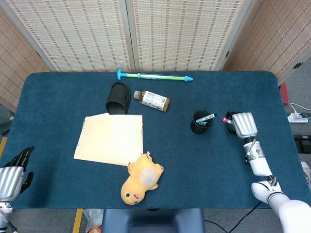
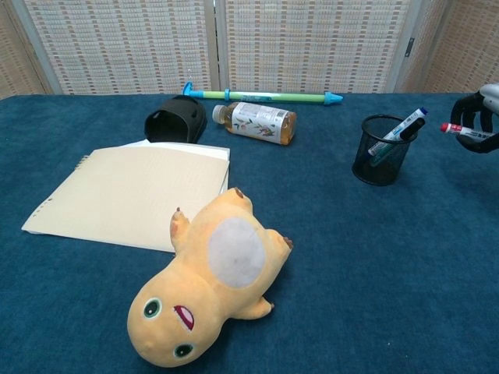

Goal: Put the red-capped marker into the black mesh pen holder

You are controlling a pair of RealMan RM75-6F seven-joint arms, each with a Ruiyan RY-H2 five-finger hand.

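**A:** What do you see, from near to far?

**B:** Nearest me is the yellow plush toy [image 2: 214,290]. At its 10 o'clock lies the cream notebook [image 2: 132,193]. My left hand [image 1: 10,178] hovers at the near left table edge, holding nothing, fingers loosely apart. Farther, at the toy's 2 o'clock, stands the black mesh pen holder [image 2: 381,150], already with a blue-capped pen [image 2: 403,128] inside.

**A:** And the marker?

**B:** My right hand [image 1: 243,124] grips the red-capped marker [image 2: 461,130] above the table, at 3 o'clock from the holder, red tail end toward it.

**A:** How will it handle?

**B:** I judge it light, stiff and a little slippery. The grip is on the barrel, so the tail end stays free to enter the holder first.
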